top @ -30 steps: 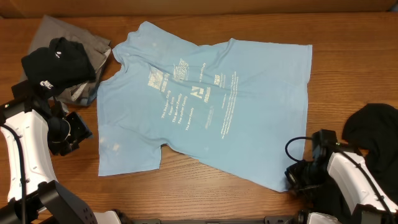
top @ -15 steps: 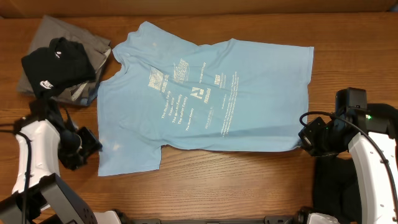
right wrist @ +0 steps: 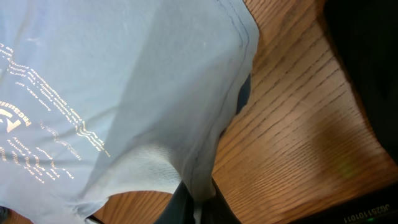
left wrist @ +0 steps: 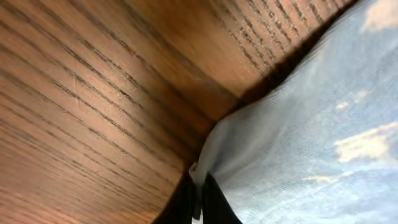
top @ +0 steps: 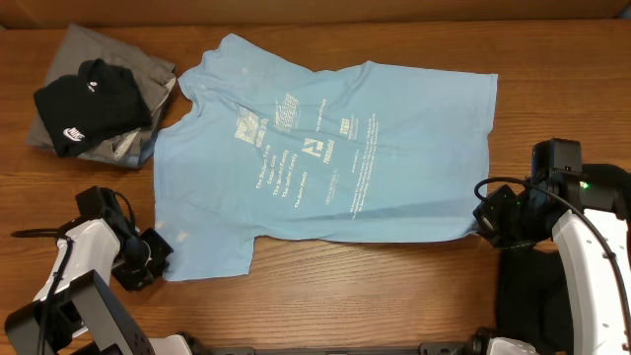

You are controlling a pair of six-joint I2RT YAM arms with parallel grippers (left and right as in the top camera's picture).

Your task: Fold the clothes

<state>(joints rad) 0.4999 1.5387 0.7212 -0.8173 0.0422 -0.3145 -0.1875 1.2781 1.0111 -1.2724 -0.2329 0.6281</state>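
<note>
Corners of the shirt (top: 325, 148) are pinched by left gripper (top: 160, 259) and right gripper (top: 483, 223), so lift both evenly.

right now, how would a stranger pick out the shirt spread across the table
Look at the middle of the wooden table. The light blue T-shirt lies spread there. Unlike the folded black garment at far left, it is pale with printed text.

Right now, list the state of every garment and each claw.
light blue T-shirt: spread out, near-right corner lifted, print up.
left claw: shut on its near-left corner.
right claw: shut on its near-right corner.
black T-shirt: folded atop the grey garment.
grey garment: lying flat beneath it.
black cloth: crumpled at the near right edge.
</note>
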